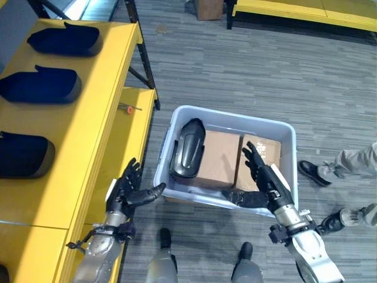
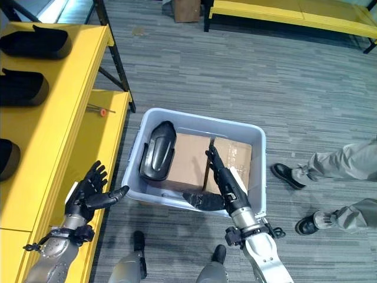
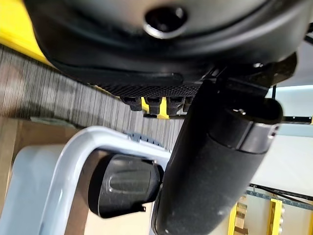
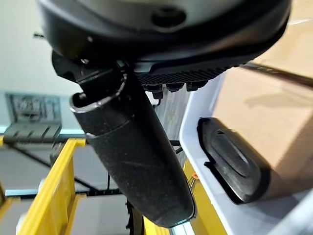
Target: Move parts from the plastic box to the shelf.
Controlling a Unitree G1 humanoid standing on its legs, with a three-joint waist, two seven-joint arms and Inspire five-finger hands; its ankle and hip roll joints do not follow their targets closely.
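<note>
Grey striped carpet flooring (image 1: 265,76) is seen under a pale grey-blue plastic box (image 1: 277,130) that stands just beside a yellow metal shelf (image 1: 112,88). One glossy black moulded part (image 1: 187,147) is leaned against the box's left inner wall, with closed brown cardboard boxes standing beside it. Three more black moulded parts (image 1: 41,85) are lined up on the shelf's upper level, and a small orange-tipped screw (image 1: 130,108) is seen on the lower level. The left hand (image 1: 126,191) is held open between shelf and box, fingers spread, touching nothing. The right hand (image 1: 262,177) is held open over the box's near right corner, fingers straight, empty. A person's dark shoes and beige trouser legs (image 1: 347,162) are seen at the right.
</note>
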